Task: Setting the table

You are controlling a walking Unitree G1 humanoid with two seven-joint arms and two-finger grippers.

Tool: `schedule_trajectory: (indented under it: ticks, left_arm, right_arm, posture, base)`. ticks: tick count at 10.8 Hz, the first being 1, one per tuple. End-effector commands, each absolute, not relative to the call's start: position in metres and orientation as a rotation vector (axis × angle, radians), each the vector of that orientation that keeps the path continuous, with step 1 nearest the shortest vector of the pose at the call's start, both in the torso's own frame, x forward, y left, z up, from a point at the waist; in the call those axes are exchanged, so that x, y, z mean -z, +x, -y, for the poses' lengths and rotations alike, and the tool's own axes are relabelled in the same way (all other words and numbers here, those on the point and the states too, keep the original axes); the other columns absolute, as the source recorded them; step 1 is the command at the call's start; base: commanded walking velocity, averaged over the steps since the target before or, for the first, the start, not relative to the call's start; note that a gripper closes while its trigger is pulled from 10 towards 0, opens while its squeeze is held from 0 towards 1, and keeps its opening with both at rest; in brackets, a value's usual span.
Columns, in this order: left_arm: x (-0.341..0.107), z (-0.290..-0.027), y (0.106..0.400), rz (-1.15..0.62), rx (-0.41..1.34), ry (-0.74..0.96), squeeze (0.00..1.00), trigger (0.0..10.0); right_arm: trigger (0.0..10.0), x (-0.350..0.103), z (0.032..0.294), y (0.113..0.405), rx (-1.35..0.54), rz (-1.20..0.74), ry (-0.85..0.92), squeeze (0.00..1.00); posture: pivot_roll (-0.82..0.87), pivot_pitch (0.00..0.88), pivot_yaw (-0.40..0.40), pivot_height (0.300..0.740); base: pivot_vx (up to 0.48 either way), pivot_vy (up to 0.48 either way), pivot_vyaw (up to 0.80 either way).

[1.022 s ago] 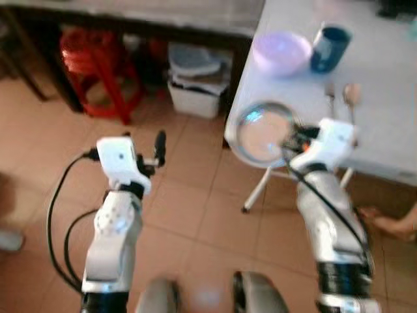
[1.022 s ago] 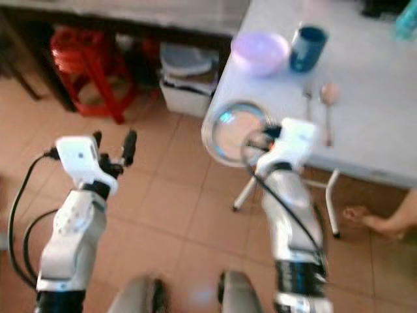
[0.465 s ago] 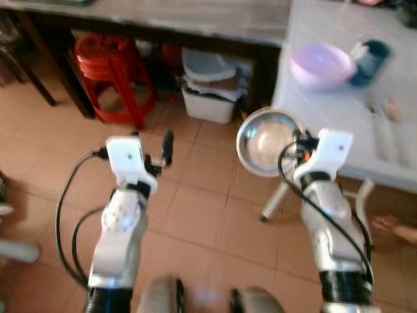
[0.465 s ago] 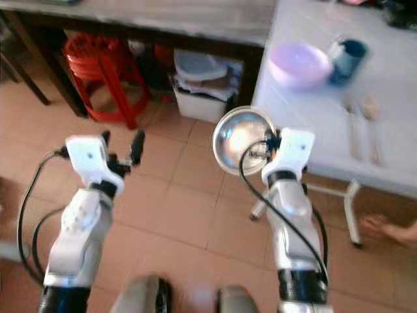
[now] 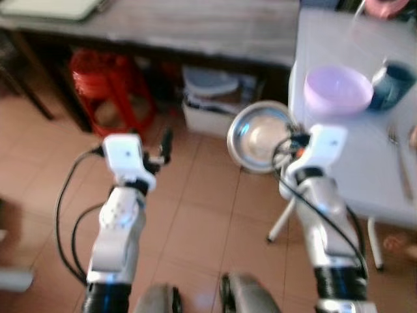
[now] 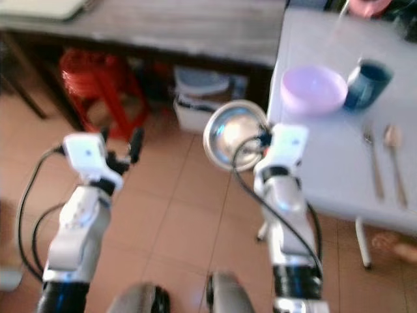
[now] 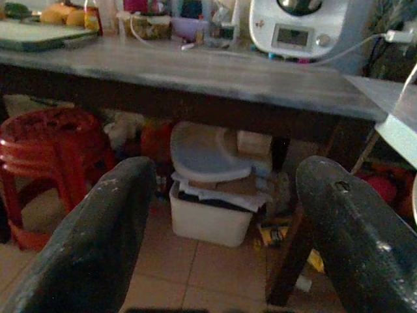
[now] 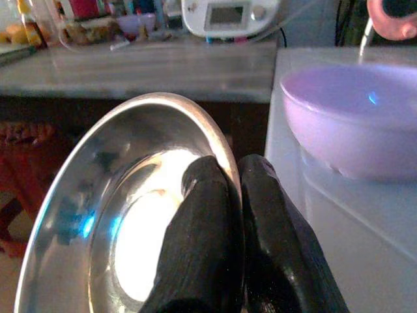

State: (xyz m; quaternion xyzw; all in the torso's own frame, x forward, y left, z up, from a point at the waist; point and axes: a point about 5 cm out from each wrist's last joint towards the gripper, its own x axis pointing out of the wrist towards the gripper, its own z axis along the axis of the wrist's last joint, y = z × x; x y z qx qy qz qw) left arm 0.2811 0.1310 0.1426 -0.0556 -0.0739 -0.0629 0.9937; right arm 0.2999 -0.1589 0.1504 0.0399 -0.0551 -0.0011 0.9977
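Right gripper [image 8: 225,195]: you have it pinched on the round shiny steel plate's [image 5: 259,135] rim, plate tilted, off the white table [image 5: 365,163].
Left gripper [image 7: 221,215]: fingers spread, holding nothing.

Both arms raised forward; left tool [image 7: 215,228] agape, right tool [image 8: 228,195] pinched.
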Motion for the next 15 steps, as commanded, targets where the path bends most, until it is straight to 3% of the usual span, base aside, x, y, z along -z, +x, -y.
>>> schedule_trajectory:
  ticks: [1,9,15]
  left_arm:
    - [-0.142,-0.139,0.280,0.149,0.106,-0.103,0.00,10.0]
    - [-0.139,-0.134,0.281,0.147,0.143,-0.074,0.00,10.0]
    - [-0.142,-0.128,0.280,0.170,0.181,-0.075,0.00,10.0]
  right_arm:
    - [0.0,-0.155,0.151,0.300,-0.019,0.136,0.096,0.00]
    - [0.0,-0.155,0.151,0.298,-0.024,0.141,0.095,0.00]
    - [0.0,-0.164,0.153,0.305,0.019,0.185,0.101,0.00]
  posture:
    - [-0.04,0.141,0.018,0.740]
    - [-0.05,0.146,0.015,0.740]
    - [-0.05,0.145,0.019,0.740]
  base:
    - [0.386,0.281,0.00]
    - [0.386,0.285,0.00]
    - [0.474,0.000,0.00]
